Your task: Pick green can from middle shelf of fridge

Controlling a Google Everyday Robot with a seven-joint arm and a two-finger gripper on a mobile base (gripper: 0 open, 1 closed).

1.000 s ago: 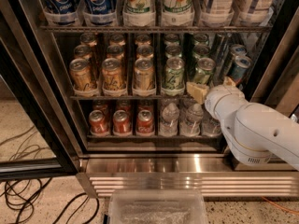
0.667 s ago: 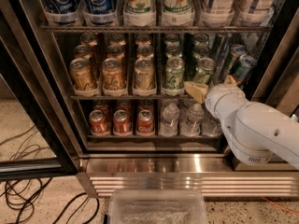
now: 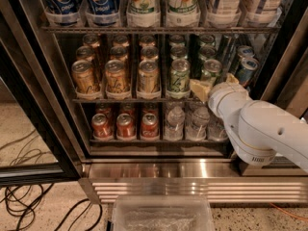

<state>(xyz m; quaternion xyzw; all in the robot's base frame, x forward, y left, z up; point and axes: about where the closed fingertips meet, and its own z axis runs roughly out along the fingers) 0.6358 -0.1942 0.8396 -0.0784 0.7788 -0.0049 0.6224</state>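
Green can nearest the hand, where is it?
Camera view: green can, middle shelf, right side, between its green twin and the blue can, behind the hand.

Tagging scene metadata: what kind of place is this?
Probably an office pantry or shop: a commercial glass-door fridge with racks of cans and bottles, cables on a speckled floor. The claw sits at the middle shelf, by the green can.
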